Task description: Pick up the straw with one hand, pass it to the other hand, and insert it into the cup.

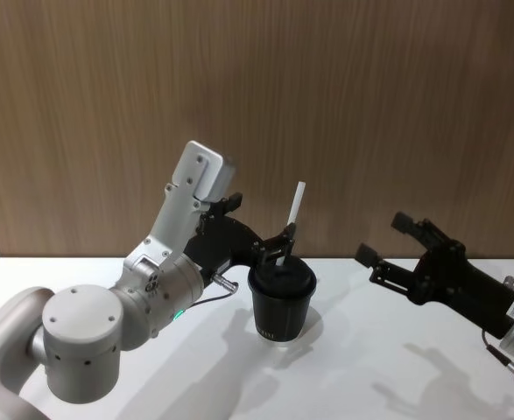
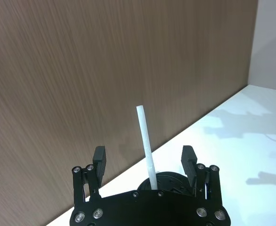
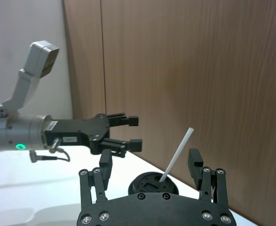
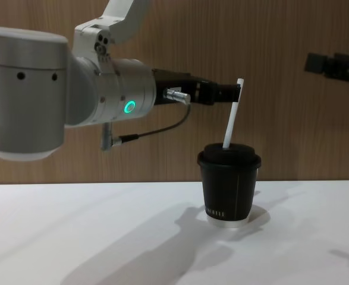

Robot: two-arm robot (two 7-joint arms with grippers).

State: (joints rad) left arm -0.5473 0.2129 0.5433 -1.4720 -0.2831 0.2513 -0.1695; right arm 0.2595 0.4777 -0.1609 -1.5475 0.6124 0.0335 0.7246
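We see the thin white straw (image 4: 232, 116), light, easily bent and best gripped mid-shaft, standing tilted in the lidded black paper cup (image 4: 229, 185) at centre frame, both grippers' (image 1: 274, 248) (image 1: 386, 247) jaws apart.

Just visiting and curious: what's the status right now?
Left gripper open near the straw. Straw stands tilted in the cup. Right gripper open, off to the side. Nothing in the way.

surface: white table (image 1: 397, 367) | on it: black lidded cup (image 1: 280, 306), upright, near back edge
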